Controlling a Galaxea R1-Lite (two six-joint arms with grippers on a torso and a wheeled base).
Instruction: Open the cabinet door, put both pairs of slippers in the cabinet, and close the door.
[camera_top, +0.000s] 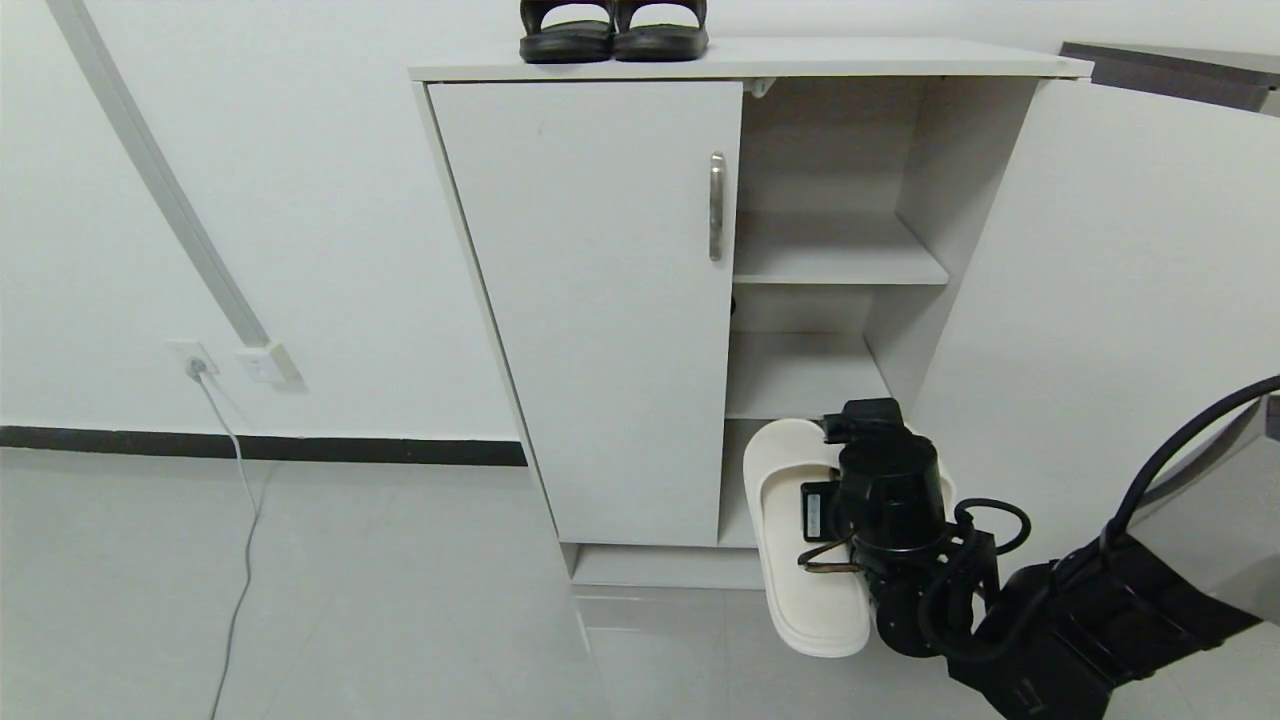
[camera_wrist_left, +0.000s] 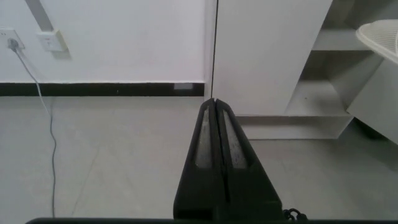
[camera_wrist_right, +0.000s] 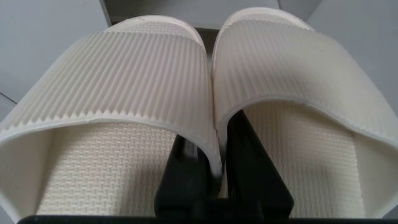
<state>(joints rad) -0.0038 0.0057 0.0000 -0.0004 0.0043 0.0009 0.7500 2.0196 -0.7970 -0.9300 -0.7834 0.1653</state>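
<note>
The right gripper (camera_wrist_right: 214, 171) pinches the pair of cream ribbed rubber slippers (camera_top: 800, 520); the lowest compartment of the open white wooden cabinet (camera_top: 585, 300) lies just ahead of it. I judge the first pair is being loaded: next push forward inside, then release.

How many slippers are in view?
4. Two black slippers sit together on the cabinet top; two white slippers are in the right gripper by the bottom compartment. The closed door could hide more.
</note>
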